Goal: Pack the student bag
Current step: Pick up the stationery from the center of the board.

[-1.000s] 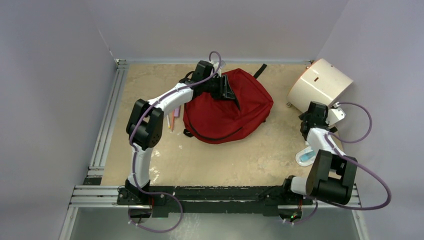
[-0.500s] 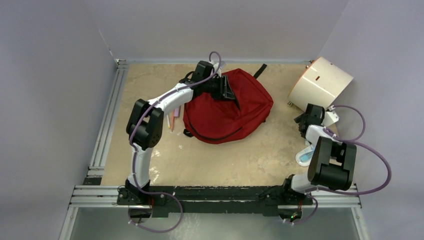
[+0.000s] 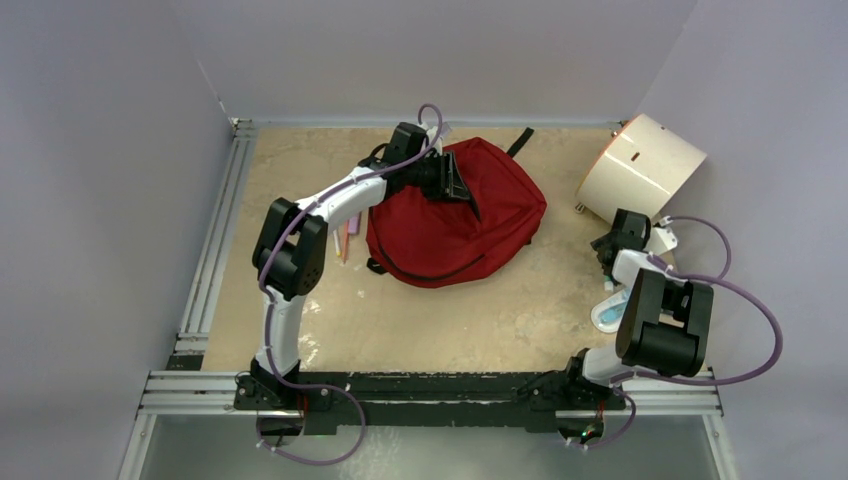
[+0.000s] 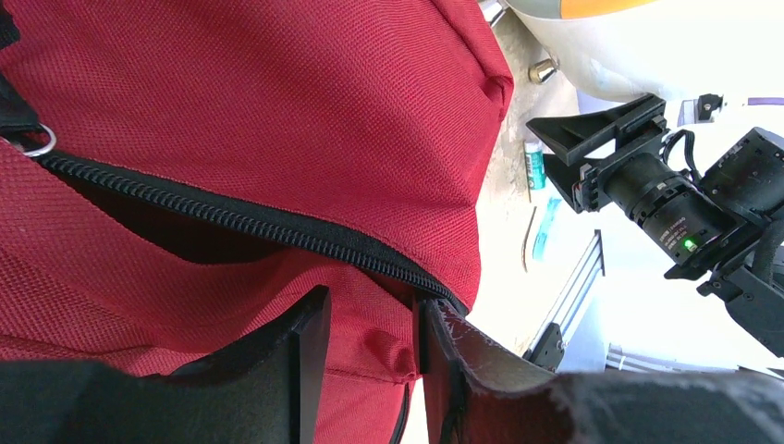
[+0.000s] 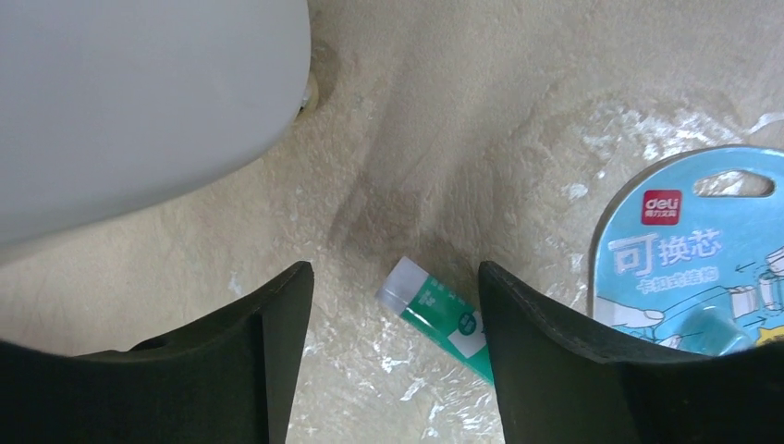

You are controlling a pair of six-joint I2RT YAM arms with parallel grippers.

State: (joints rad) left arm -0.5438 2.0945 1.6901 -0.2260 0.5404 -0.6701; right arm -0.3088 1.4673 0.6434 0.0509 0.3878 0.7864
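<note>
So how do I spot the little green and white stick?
Find the big white rounded box at the right of the table. Near it, below the open right gripper, lies a small stick. It is green with a white end, unlike the blue packet beside it.

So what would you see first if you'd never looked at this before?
The big red bag at the back middle of the table, with the left gripper part open at its fabric by the zipper. Then the white box in the far right corner, and the right gripper open over a little green tube.
</note>
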